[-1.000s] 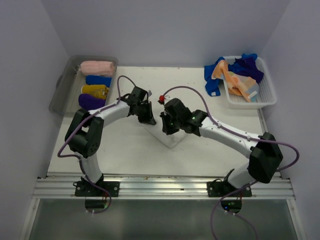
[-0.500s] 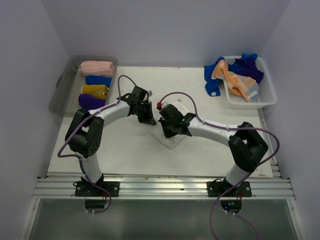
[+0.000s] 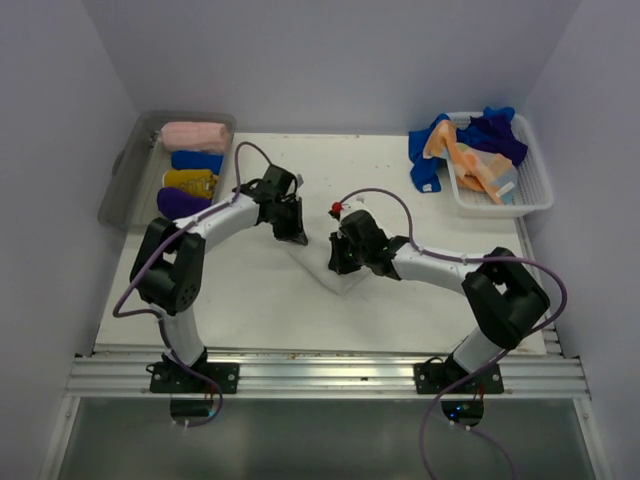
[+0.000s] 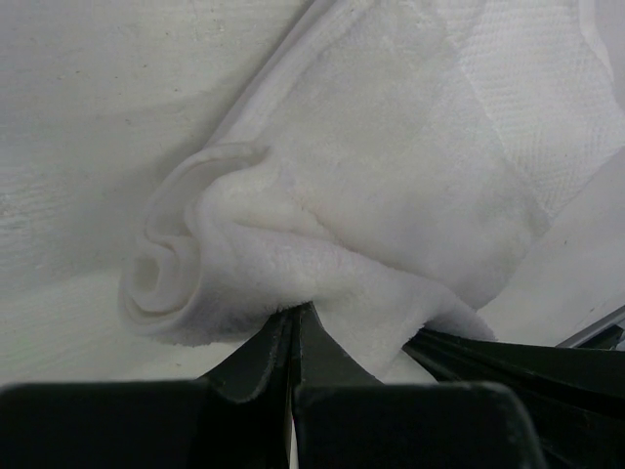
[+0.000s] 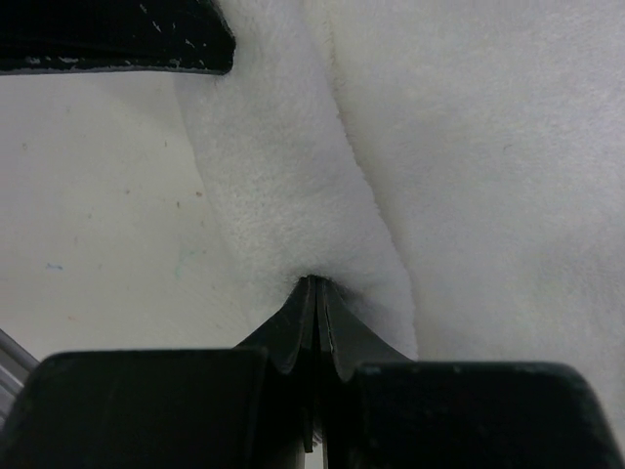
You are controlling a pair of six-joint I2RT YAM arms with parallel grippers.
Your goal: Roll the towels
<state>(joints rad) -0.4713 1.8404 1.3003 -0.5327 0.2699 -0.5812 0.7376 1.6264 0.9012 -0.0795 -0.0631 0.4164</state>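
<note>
A white towel [image 3: 346, 284] lies partly rolled at the table's centre. My left gripper [image 3: 293, 229] is at its far left end and my right gripper [image 3: 341, 256] is at its near right end. In the left wrist view the jaws [image 4: 296, 311] are shut with the rolled towel edge [image 4: 391, 195] bunched over their tips. In the right wrist view the jaws [image 5: 314, 281] are shut and the towel [image 5: 469, 195] puckers into a fold at their tips. The other arm's black finger [image 5: 117, 34] shows at the top left of the right wrist view.
A grey bin [image 3: 118, 180] at the left holds rolled towels: pink [image 3: 195, 135], blue [image 3: 197, 160], yellow [image 3: 190, 182], purple [image 3: 182, 203]. A white basket [image 3: 502, 207] at the back right holds loose blue and orange towels [image 3: 470, 145].
My right arm has folded in, its elbow swinging left, and its gripper has come down to the towel. My left gripper has moved slightly toward the back. The towel looks more bunched.
</note>
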